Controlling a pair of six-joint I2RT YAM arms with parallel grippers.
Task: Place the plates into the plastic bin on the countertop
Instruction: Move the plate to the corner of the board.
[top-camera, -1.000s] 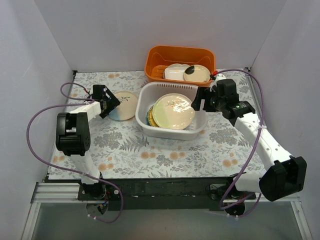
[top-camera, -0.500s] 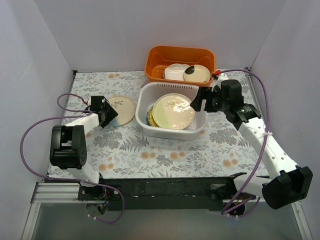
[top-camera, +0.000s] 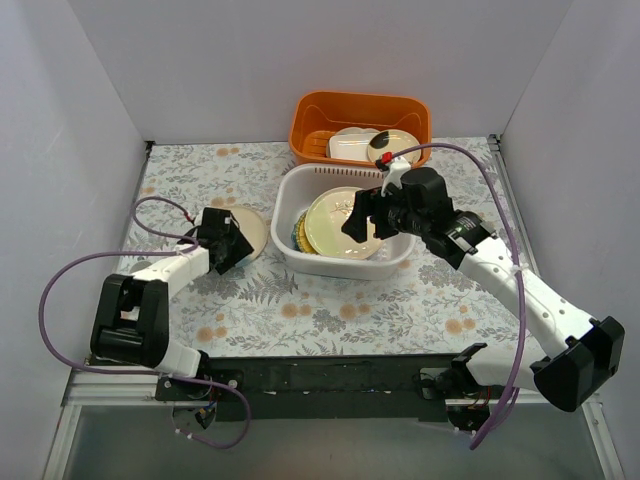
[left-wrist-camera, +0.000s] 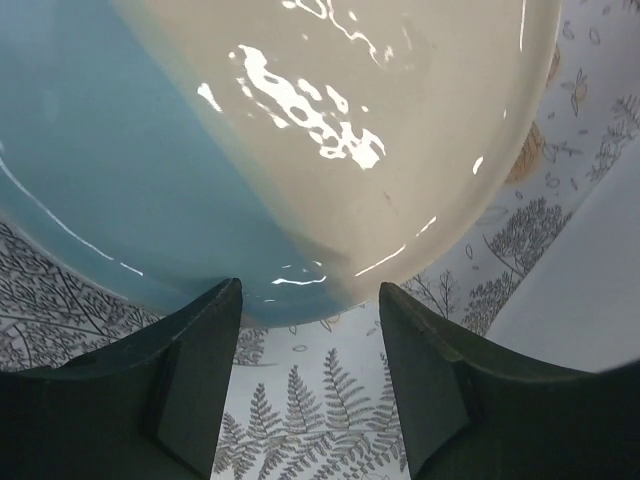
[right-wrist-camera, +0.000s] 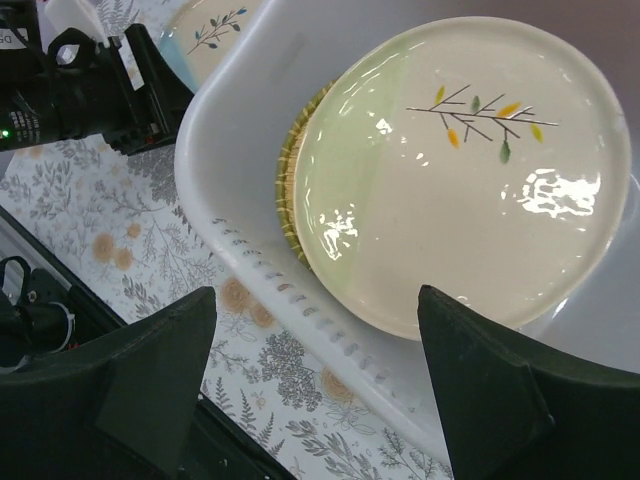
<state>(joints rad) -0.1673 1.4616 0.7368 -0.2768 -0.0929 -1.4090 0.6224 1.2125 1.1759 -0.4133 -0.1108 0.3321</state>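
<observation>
Most plates (top-camera: 340, 222) sit in the plastic bin (top-camera: 345, 268) already; cream-and-blue plate (top-camera: 250, 230) is left on the tabletop (top-camera: 320, 310), left gripper (left-wrist-camera: 310, 288) spread at its rim, right gripper (right-wrist-camera: 318, 300) wide, empty.

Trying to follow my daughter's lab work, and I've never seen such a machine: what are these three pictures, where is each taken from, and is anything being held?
These are two robot arms bolted at the near edge of a table covered in flower-printed cloth. The wide picture looks down from above and behind them. The other two come from small cameras on the wrists, so each shows its own dark fingers at the bottom.

The left hand is at a cream-and-blue plate left of the bin, with its fingers apart at the plate's edge. No firm grip is visible. The right hand hangs open and empty over a white bin. The bin holds a leaf-sprig plate resting on other plates. An orange basket stands behind the bin.
</observation>
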